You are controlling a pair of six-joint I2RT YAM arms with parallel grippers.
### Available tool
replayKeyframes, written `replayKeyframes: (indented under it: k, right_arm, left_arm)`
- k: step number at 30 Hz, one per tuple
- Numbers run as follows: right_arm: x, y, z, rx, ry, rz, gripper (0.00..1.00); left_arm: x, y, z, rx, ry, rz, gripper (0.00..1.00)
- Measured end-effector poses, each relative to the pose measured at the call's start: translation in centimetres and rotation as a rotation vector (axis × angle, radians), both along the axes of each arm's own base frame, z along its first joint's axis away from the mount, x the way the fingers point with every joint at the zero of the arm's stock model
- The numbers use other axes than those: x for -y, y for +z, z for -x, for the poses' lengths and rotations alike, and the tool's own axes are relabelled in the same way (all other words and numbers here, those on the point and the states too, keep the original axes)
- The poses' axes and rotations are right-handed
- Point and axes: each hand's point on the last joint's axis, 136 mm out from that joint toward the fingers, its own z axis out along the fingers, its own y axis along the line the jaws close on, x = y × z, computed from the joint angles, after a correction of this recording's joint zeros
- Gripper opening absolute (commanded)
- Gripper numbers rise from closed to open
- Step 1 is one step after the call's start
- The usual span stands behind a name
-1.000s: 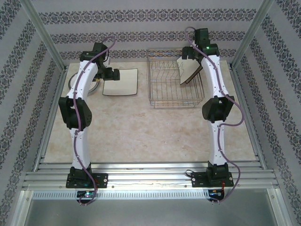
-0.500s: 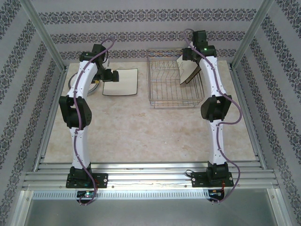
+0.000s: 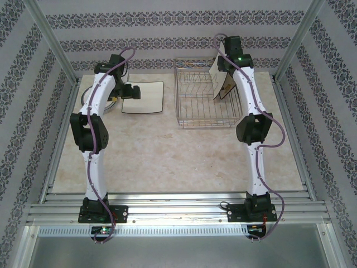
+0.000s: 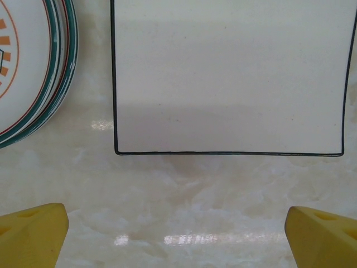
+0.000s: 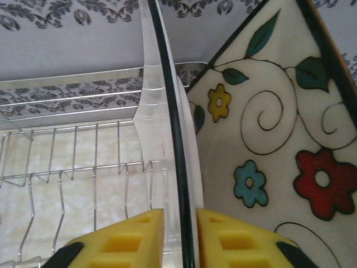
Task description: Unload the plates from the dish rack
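Observation:
My right gripper is shut on the dark edge of a square cream plate with flower prints, held upright above the right end of the silver wire dish rack. From above, that plate hangs tilted just under the right wrist. Another square plate lies flat on the table left of the rack; the left wrist view shows its black-edged upper side. A stack of round plates with green and orange rims sits beside it. My left gripper is open over bare table just short of the flat plate.
The rack's upright divider wires stand left of the held plate. Metal frame posts and patterned walls close in the table on three sides. Open marble tabletop lies between the arms.
The right arm has closed its gripper on the flowered square plate, now more upright, above the rack. The left gripper has shifted slightly near the flat plate.

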Motion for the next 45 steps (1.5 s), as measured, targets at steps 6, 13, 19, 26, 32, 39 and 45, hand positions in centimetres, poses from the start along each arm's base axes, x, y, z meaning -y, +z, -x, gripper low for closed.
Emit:
replayKeyframes:
  k: [6, 13, 19, 26, 32, 39, 45]
  right_arm:
    - [-0.2, 0.2, 0.0, 0.008, -0.011, 0.018, 0.00]
    - [-0.2, 0.4, 0.2, 0.007, -0.012, 0.021, 0.00]
    - [-0.5, 1.2, 1.6, -0.021, -0.010, 0.041, 0.00]
    - [0.1, 4.7, 4.0, -0.012, -0.012, 0.082, 0.00]
    - [0.8, 10.9, 6.3, 0.090, -0.032, 0.089, 0.00]
    - [1.3, 17.5, 10.2, 0.195, -0.048, 0.078, 0.00]
    - [1.3, 19.9, 12.2, 0.226, -0.034, 0.055, 0.00]
  left_arm:
    - [-0.2, -0.4, 0.1, -0.010, 0.004, 0.000, 1.00]
    - [-0.3, -1.0, 0.4, -0.025, 0.010, 0.000, 1.00]
    - [-0.5, -1.3, 0.3, -0.026, 0.017, 0.001, 1.00]
    - [-0.5, -2.0, 0.9, -0.046, 0.018, 0.000, 1.00]
    - [-0.5, -0.7, 1.3, -0.014, 0.023, 0.004, 1.00]
    - [-0.6, 0.7, 1.6, 0.017, 0.029, 0.007, 1.00]
    - [-0.6, 0.9, 1.6, 0.028, 0.039, 0.012, 1.00]
